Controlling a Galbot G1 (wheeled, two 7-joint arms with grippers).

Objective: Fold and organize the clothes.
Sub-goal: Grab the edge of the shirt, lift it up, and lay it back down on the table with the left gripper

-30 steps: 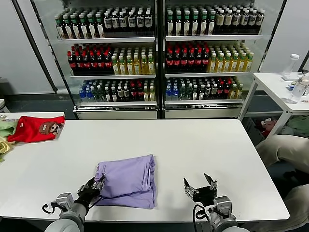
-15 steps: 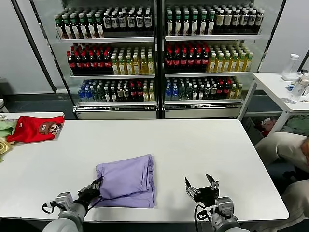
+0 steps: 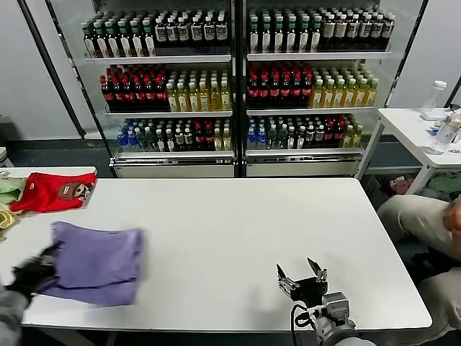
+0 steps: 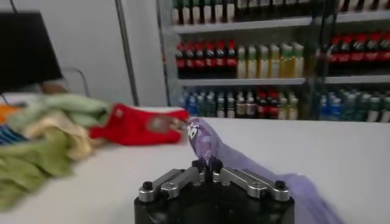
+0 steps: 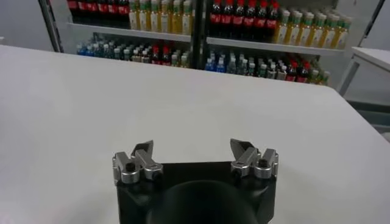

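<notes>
The folded lavender T-shirt (image 3: 97, 263) lies at the front left of the white table (image 3: 238, 223). My left gripper (image 3: 45, 261) is at the shirt's left edge, shut on a pinch of its cloth. In the left wrist view the gripper (image 4: 207, 165) holds a fold of the lavender T-shirt (image 4: 207, 141) that shows some dark purple print. My right gripper (image 3: 302, 272) is open and empty at the table's front right, and it also shows in the right wrist view (image 5: 194, 153) above bare table.
A red shirt (image 3: 52, 192) with a brown patch and pale green and yellow garments (image 3: 7, 198) lie at the table's far left. Drink coolers (image 3: 238, 86) stand behind. A side table (image 3: 425, 133) with bottles and a seated person (image 3: 425, 220) are at the right.
My left gripper has dragged the folded lavender shirt from the front middle of the table to the front left. The right gripper has stayed put.
</notes>
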